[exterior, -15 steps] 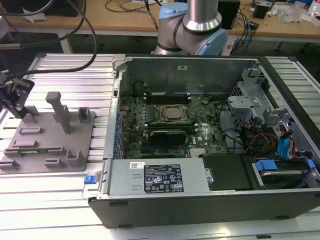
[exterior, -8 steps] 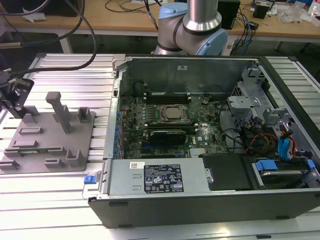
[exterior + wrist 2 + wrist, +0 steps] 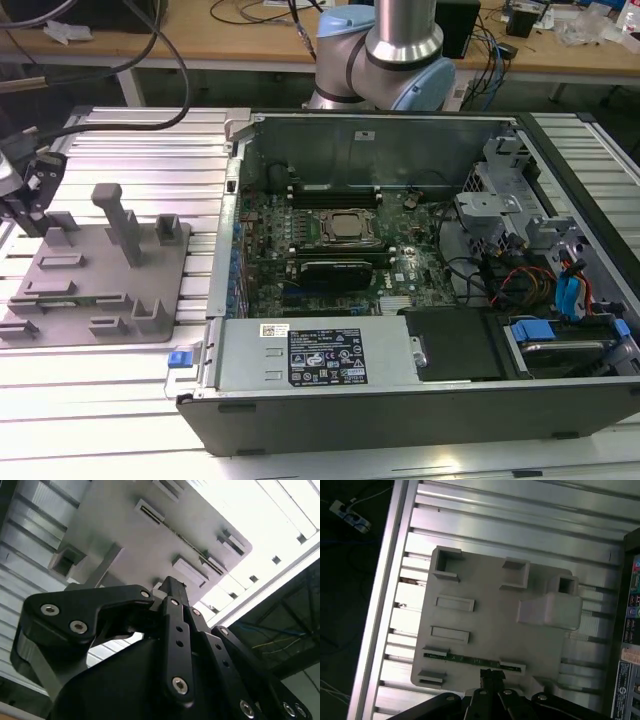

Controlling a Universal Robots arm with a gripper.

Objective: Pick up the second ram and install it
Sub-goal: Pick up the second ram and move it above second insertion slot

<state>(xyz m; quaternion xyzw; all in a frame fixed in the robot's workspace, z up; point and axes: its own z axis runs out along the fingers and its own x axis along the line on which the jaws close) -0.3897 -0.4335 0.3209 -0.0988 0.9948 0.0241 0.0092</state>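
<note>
- The ram stands on edge in the plate, held by two low slot blocks along one edge of that plate. It shows as a thin green strip.
- Its long axis runs along that plate edge, from the open-table side of the plate towards the side facing the case.
- In the first wrist view the gripper points at that same edge. Its tips sit just outside the strip, a little past the ram's middle on the case side, apart from it and not around it.
- The jaws are drawn narrow, tips together, with nothing between them.
- In the exterior view the gripper hangs off the plate's side away from the case and looks raised clear of the plate surface.
- My reading is that the finger line runs roughly along the ram's length. The offset that matters is therefore sideways, off the plate edge and onto the strip, plus the drop in height.
- The tall post on the plate stands well apart from the ram, further in from that edge.
</note>
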